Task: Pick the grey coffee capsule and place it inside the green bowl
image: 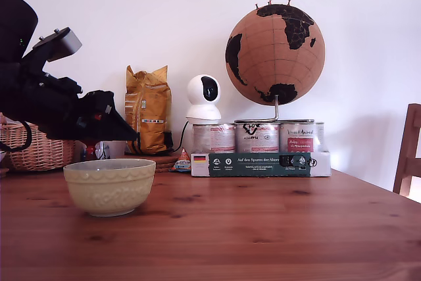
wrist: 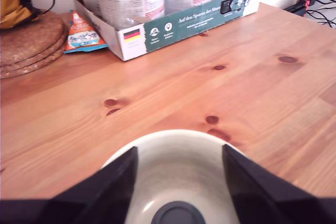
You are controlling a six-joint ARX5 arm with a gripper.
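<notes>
The green bowl (image: 109,186) stands on the wooden table toward the exterior view's left. It is pale yellowish green with a scalloped band below the rim. My gripper (image: 129,136) hangs just above its rim, pointing down and toward the exterior view's right. In the wrist view the gripper (wrist: 179,149) is open, its dark fingers (wrist: 113,182) spread over the bowl (wrist: 178,166). The grey coffee capsule (wrist: 178,215) shows as a dark round shape inside the bowl, between the fingers and touching neither. The bowl's wall hides the capsule in the exterior view.
Behind the bowl a cardboard tray of cans (image: 260,162) carries a cork globe (image: 275,54). A white camera (image: 203,99), a yellow bag (image: 148,118) and a wicker basket (image: 39,149) stand along the wall. Cork mats (wrist: 29,40) lie nearby. A chair (image: 409,153) stands at the right edge.
</notes>
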